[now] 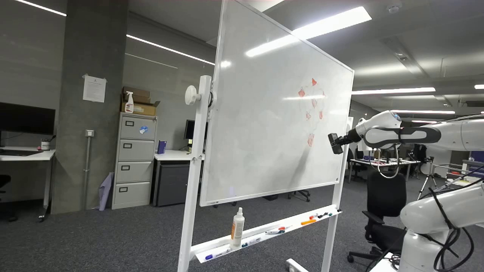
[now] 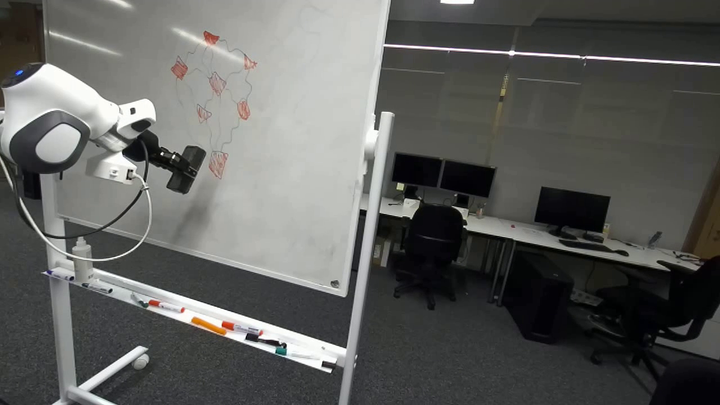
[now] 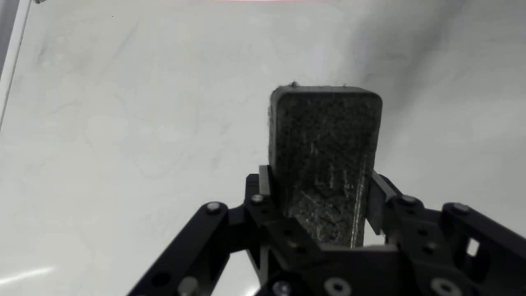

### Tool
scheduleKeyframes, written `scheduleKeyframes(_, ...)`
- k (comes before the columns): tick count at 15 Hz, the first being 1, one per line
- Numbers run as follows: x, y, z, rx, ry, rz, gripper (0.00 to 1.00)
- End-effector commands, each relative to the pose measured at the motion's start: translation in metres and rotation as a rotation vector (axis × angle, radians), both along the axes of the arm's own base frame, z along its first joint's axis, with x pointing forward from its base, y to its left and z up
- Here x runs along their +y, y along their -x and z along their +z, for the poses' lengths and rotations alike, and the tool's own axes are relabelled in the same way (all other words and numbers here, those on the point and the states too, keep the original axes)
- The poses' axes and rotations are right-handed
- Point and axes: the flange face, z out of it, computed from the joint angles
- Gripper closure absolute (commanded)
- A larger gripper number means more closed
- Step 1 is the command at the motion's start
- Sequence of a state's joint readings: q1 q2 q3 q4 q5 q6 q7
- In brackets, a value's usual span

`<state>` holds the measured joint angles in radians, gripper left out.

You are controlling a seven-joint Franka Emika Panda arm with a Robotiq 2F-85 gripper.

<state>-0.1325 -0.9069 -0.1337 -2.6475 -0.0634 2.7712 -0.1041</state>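
Note:
A black block-shaped eraser (image 3: pixel 324 135) with a worn, dusty face is held in my gripper (image 3: pixel 321 187); the pads press it from both sides. In both exterior views the eraser (image 1: pixel 335 143) is in front of the upright whiteboard (image 1: pixel 261 132), tilted and seemingly clear of its surface, with a shadow on the board below. Several red hatched shapes joined by thin wavy lines are drawn on the board. The lowest red shape (image 2: pixel 218 164) appears just beside the eraser (image 2: pixel 187 169) in an exterior view. In the wrist view, faint grey smudges mark the white surface.
Below the board runs a white tray (image 1: pixel 264 236) bearing several markers, an orange marker (image 2: pixel 208 325) and a white spray bottle (image 1: pixel 237 228). A black office chair (image 1: pixel 385 211) stands near the arm. Desks with monitors and a filing cabinet (image 1: pixel 135 162) are farther back.

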Motion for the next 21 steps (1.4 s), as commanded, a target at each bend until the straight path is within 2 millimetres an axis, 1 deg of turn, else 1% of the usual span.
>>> scheduleKeyframes(1,0.001,-0.001,0.005,-0.031,0.033,0.064,0.69)
scheduleKeyframes(4,0.004,-0.008,0.006,-0.048,0.069,0.136,0.69)
scheduleKeyframes(6,0.003,-0.011,0.004,-0.052,0.078,0.167,0.69)
scheduleKeyframes(11,-0.01,-0.017,-0.006,-0.054,0.098,0.186,0.69)
scheduleKeyframes(15,-0.017,-0.029,-0.009,-0.121,0.107,0.169,0.69)
scheduleKeyframes(21,-0.004,-0.055,-0.022,-0.195,0.133,0.188,0.69)
